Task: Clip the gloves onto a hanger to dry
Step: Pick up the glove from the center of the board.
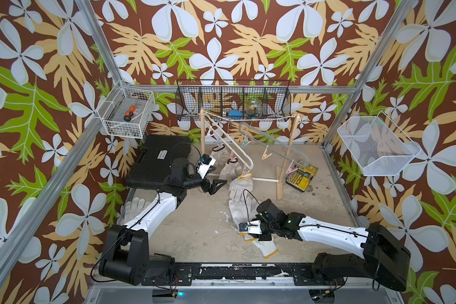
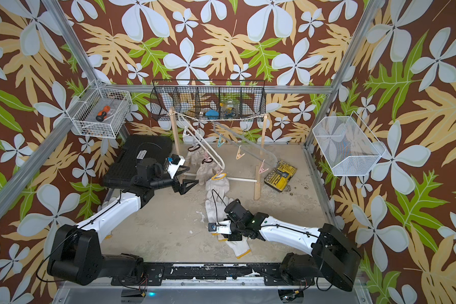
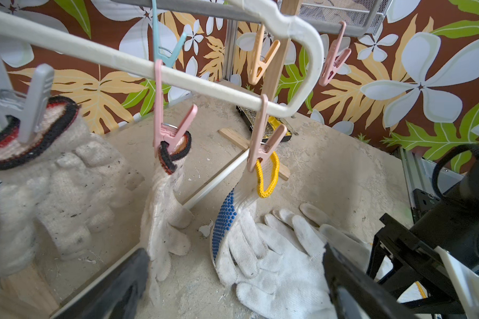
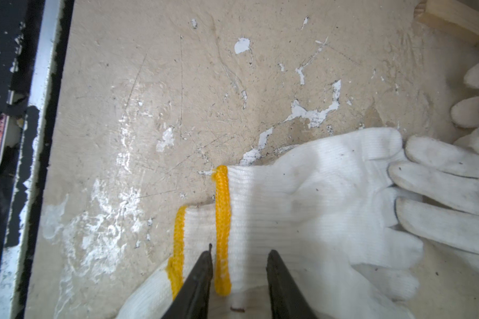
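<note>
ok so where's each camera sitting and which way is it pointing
Top views: high above the near side, looking down over the table toward the back wall; left arm and right arm show.
Left wrist: on that arm, faces the white hanger and its clipped gloves; the open left gripper shows.
Right wrist: on that arm, looks down at a yellow-trimmed cuff straddled by the open right gripper.
Shared: the blue-dotted glove shows in the left wrist view and a top view.

Scanning for writing now, and there's one candidate: a white sticker (image 1: 161,154) on the black case (image 1: 145,165), seen in both top views. Its dark print is too small to read. Nothing else legible.
</note>
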`<state>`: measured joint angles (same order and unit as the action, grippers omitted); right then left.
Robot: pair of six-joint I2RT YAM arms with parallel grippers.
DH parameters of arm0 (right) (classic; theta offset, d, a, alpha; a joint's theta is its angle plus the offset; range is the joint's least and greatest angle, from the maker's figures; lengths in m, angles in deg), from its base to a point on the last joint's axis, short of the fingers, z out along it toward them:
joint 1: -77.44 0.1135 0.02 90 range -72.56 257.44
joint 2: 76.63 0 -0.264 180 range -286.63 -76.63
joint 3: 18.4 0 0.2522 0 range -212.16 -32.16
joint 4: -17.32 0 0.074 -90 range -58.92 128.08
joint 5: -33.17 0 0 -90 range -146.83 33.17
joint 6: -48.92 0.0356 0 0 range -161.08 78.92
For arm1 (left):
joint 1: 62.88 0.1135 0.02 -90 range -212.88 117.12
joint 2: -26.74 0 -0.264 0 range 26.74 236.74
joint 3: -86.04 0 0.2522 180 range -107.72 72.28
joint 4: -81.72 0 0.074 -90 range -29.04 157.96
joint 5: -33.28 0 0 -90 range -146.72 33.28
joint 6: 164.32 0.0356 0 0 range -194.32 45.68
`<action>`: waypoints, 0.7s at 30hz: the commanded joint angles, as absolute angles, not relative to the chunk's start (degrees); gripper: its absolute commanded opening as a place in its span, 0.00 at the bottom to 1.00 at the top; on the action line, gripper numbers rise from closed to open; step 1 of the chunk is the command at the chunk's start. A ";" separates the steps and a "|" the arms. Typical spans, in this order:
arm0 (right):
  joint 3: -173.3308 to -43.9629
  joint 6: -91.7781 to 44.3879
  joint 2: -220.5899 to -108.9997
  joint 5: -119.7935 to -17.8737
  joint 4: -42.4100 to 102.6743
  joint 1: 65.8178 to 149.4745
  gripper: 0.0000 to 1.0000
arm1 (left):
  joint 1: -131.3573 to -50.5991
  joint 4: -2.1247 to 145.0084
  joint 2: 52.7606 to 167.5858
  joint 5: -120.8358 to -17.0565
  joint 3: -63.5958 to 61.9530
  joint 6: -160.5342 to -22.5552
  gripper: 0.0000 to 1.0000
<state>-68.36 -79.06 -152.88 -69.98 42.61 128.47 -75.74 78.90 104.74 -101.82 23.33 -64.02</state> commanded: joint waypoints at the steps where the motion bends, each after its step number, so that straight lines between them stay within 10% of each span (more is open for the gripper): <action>1: -67.80 -81.02 -153.60 -69.19 42.03 128.49 0.38 | -75.65 78.59 104.70 -102.51 23.76 -64.41 1.00; 9: -66.93 -79.62 -155.29 -65.80 40.34 128.51 0.45 | -75.68 78.53 105.92 -102.90 23.47 -64.21 1.00; 21: -68.93 -76.30 -157.36 -66.96 39.82 128.42 0.15 | -75.71 78.59 106.81 -103.33 22.45 -64.22 1.00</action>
